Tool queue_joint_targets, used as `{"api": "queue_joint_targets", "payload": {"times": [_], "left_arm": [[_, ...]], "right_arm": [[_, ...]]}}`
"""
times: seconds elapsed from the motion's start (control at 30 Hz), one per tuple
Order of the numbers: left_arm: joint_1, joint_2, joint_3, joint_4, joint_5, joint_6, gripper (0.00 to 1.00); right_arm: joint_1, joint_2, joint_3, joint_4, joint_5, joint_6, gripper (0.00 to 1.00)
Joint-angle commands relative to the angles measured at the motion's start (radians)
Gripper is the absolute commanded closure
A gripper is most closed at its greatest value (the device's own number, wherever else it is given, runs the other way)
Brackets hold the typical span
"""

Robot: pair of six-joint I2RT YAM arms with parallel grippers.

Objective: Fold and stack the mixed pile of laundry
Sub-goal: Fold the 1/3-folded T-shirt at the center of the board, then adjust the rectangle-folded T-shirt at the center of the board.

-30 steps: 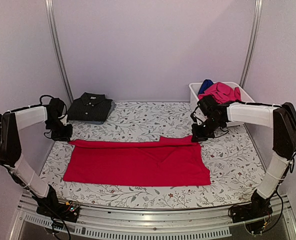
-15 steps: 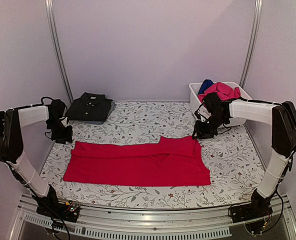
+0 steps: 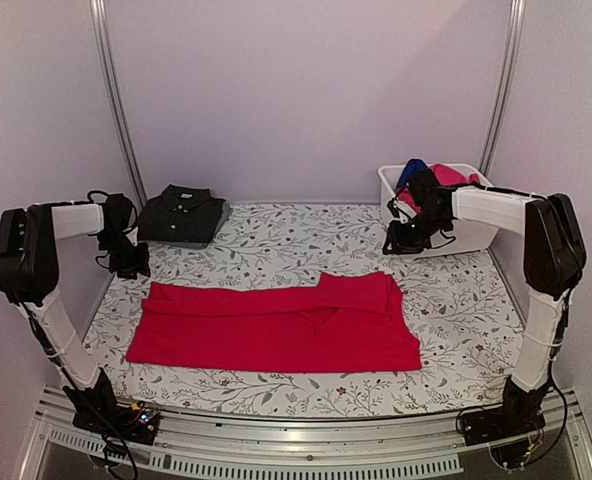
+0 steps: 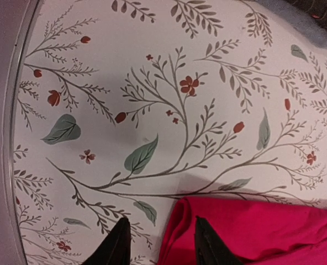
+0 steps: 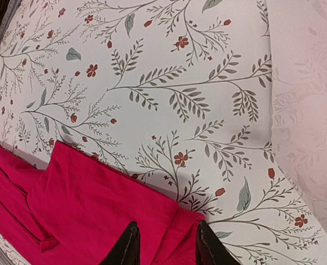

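Nearest me, the red cloth tee (image 3: pixel 276 325) lies flat on the floral leaf-patterned cloth (image 3: pixel 456 310). My left gripper (image 3: pixel 131 268) and right gripper (image 3: pixel 396 246) hover near its far corners, fingers partly apart, empty. Behind them, a folded charcoal buttoned polo (image 3: pixel 181 215) sits left. A magenta-pink garment (image 3: pixel 448 176) and a royal blue garment (image 3: pixel 411 170) fill the white rectangular plastic tub (image 3: pixel 481 238) on the right.

**One wide fixed view, two close views from the wrists**

The top camera sits above and behind the arm bases and faces the back wall, far enough off to take in the whole floral cloth (image 3: pixel 306 235) and the red tee (image 3: pixel 276 325). Each wrist camera looks steeply down from close by. The one on the left gripper (image 4: pixel 161 234) shares the tee's far left corner with the top view. The one on the right gripper (image 5: pixel 166 234) shares its far right corner. The pale band at that view's right edge may be the white tub (image 3: pixel 473 240).
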Motion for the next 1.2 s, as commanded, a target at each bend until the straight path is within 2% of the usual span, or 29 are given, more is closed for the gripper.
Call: {"api": "queue_joint_targets", "payload": {"times": [0.0, 0.1, 0.23, 0.47, 0.57, 0.9, 1.17], "left_arm": [[0.011, 0.018, 0.035, 0.014, 0.035, 0.0, 0.61], [0.011, 0.018, 0.039, 0.014, 0.04, -0.004, 0.61], [0.01, 0.011, 0.036, 0.012, 0.038, -0.007, 0.61], [0.012, 0.005, 0.021, 0.026, 0.044, -0.009, 0.61], [0.011, 0.013, 0.017, 0.032, 0.044, -0.005, 0.6], [0.011, 0.01, 0.025, 0.045, 0.066, -0.014, 0.61], [0.012, 0.025, 0.025, 0.043, 0.056, -0.015, 0.61]], "right_arm": [[0.019, 0.067, 0.013, -0.057, 0.039, -0.044, 0.69], [0.062, 0.068, 0.01, -0.068, 0.121, -0.075, 0.71], [0.08, -0.031, -0.072, -0.017, 0.155, -0.057, 0.71], [0.081, -0.273, -0.337, 0.221, 0.239, 0.066, 0.71], [0.079, -0.32, -0.41, 0.3, 0.233, 0.103, 0.71], [0.058, -0.258, -0.49, 0.455, 0.132, 0.164, 0.71], [0.057, -0.166, -0.46, 0.474, 0.114, 0.175, 0.71]]}}
